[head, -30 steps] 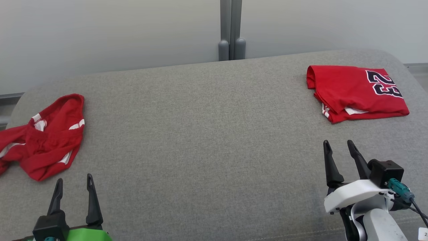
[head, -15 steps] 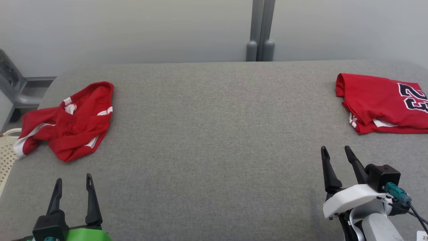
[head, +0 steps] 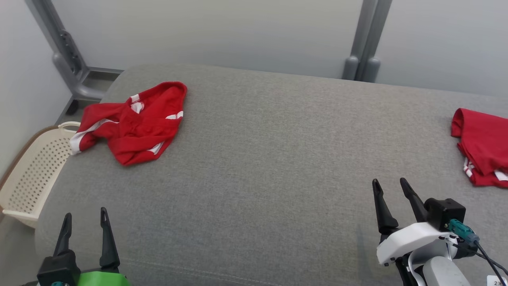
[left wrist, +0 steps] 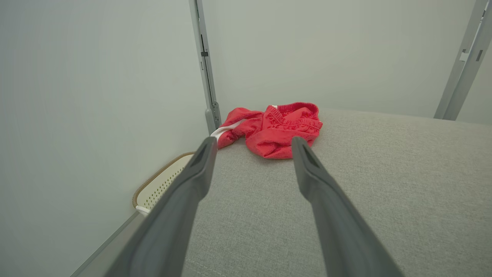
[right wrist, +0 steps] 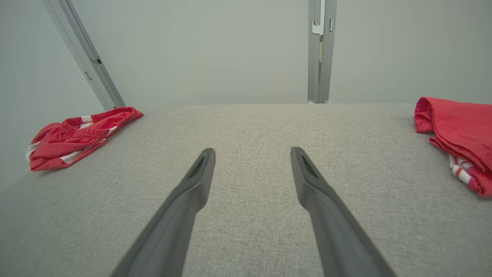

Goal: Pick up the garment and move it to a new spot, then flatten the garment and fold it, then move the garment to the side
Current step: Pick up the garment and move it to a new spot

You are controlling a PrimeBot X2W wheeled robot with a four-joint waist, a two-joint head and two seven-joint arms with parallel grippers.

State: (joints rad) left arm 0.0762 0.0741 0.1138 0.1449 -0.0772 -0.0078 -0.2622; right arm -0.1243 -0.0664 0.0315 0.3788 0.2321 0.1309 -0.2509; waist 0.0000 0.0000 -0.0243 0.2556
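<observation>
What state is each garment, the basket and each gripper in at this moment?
Red shorts: crumpled, lying loose on the grey cushion, untouched.
Red jersey: folded, lying flat at the cushion's right edge.
Basket: on the floor beside the cushion's left end.
Left gripper: open, holding nothing.
Right gripper: open, holding nothing.

Folded red jersey (head: 481,143) half beyond the head view's right edge.

Soft, even light is filling the scene without glare. Only a faint shadow is lying on the tabletop (head: 270,159) just beside the right gripper (head: 388,180). The fingers (left wrist: 180,200) are looking blurred up close, and the wall posts (right wrist: 86,57) are leaning.
</observation>
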